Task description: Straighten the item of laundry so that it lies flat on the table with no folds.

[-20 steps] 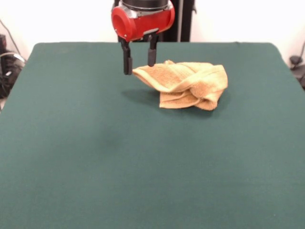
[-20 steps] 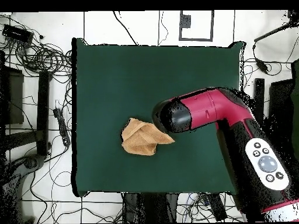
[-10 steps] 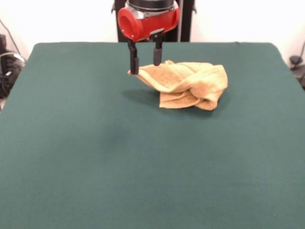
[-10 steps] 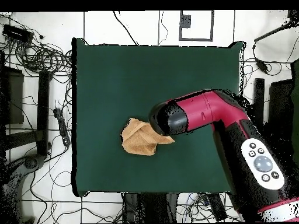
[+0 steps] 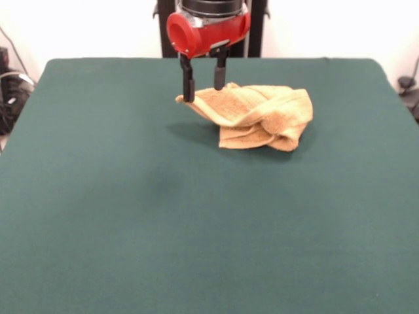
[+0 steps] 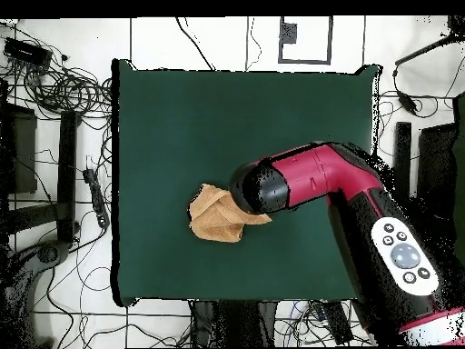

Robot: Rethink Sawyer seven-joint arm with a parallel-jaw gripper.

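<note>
Mustard-tan terry cloth, the item of laundry (image 5: 256,116), lies crumpled on the table (image 5: 196,222), well short of flat. In the front view it sits in the far half of the green surface, a little right of the middle line. Several layers are folded over one another: a thick roll runs across the top, and a doubled flap hangs beneath it at the lower right. One pointed corner juts out to the left and stands raised off the cloth, casting a dark shadow on the green beneath it.

Seen from overhead, the towel (image 6: 216,215) lies left of centre and toward the lower edge of the table (image 6: 245,118), with green cloth showing on every side of it.

At the raised corner stands the gripper (image 5: 203,82). Its two dark fingers (image 5: 188,85) point straight down from the red head, both to the right of the corner's tip. A clear gap remains between them, so the jaws stand parted and are not clamped on the fabric. The left finger's tip overlaps the towel near its point; whether it touches cannot be told.

Overhead, the red and black arm (image 6: 363,236) reaches in from the lower right, and its rounded head covers part of the towel's upper right edge.

Cables (image 6: 54,86) lie tangled on the floor beyond the table's left side.
</note>
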